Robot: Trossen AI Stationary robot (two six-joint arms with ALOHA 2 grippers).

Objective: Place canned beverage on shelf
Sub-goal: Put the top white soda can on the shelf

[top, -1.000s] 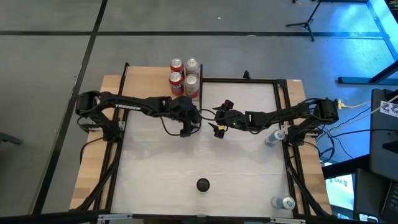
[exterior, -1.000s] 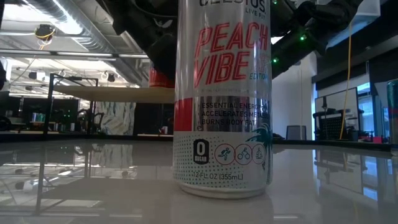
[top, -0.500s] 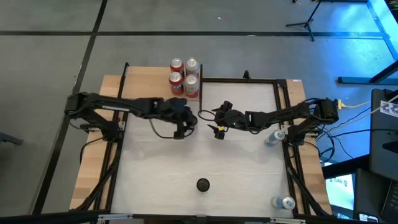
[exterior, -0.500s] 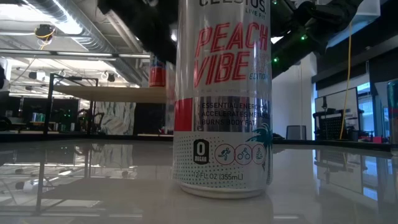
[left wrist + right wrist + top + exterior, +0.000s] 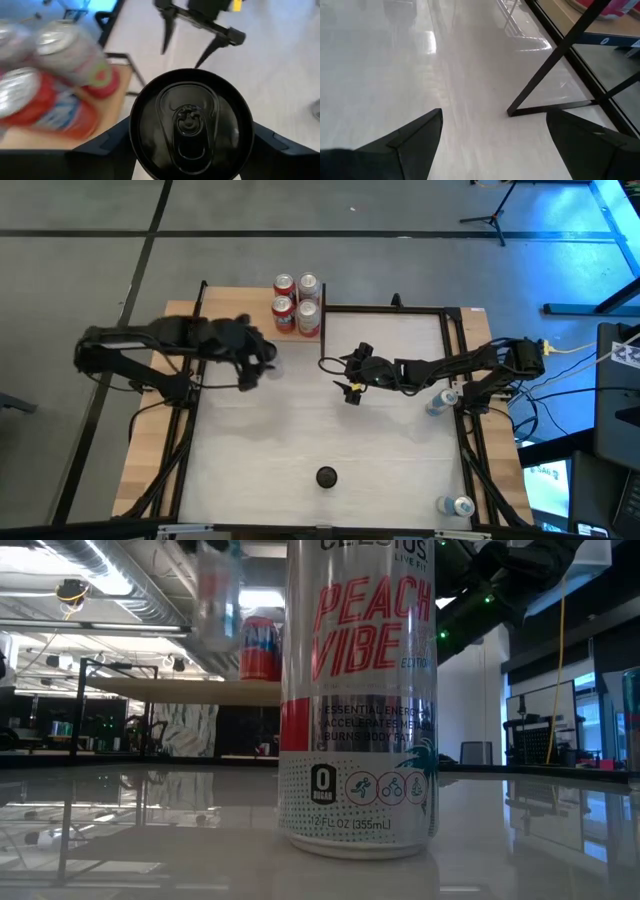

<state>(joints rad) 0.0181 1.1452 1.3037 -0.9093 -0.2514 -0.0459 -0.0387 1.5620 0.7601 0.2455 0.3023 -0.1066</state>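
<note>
a celsius "peach vibe" can (image 5: 358,690) stands on the table (image 5: 300,430). the left gripper (image 5: 192,145) clamps a black-topped can (image 5: 190,122); the right gripper (image 5: 492,132) gapes, holding nothing.

Robotics laboratory or open workshop hall. Indicated by: grey concrete floor (image 5: 80,240) marked with dark lines; exposed ceiling ductwork (image 5: 110,575); tripod stand (image 5: 495,215); monitor (image 5: 545,485) and cabling placed beside the table (image 5: 300,435).

Blue-lit floor (image 5: 560,240), black stand (image 5: 490,220) and monitor (image 5: 548,480) beyond the table's right edge
</note>
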